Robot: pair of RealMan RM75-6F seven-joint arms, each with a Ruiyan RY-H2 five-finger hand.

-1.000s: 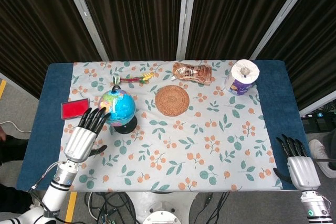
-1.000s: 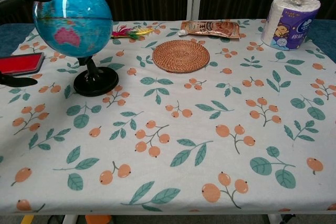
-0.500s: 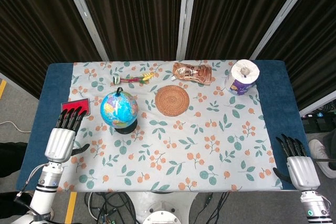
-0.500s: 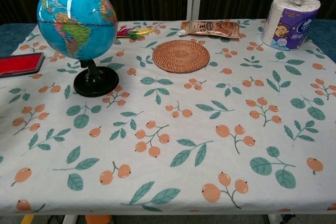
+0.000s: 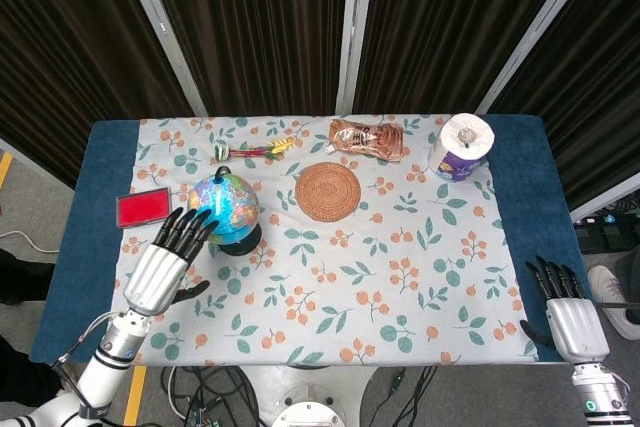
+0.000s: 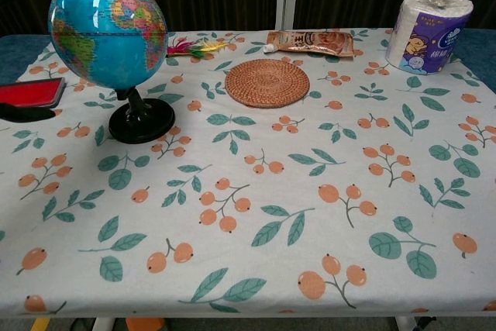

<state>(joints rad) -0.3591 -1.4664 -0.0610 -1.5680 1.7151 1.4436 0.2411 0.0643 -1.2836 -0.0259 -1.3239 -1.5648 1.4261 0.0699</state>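
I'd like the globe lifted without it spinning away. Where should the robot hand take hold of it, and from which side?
Probably the short black stem just above the round base of the globe, not the ball: the sphere looks smooth and wide, and it likely turns on its tilted axis. Come in from the left side, where the left robot hand hovers open; the red pad lies just beyond.

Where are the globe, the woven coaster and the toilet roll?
globe (image 6: 108, 29), chest view, on the blue sphere.
woven coaster (image 6: 266, 82), chest view, on its centre.
toilet roll (image 5: 461, 147), head view, on its top face.
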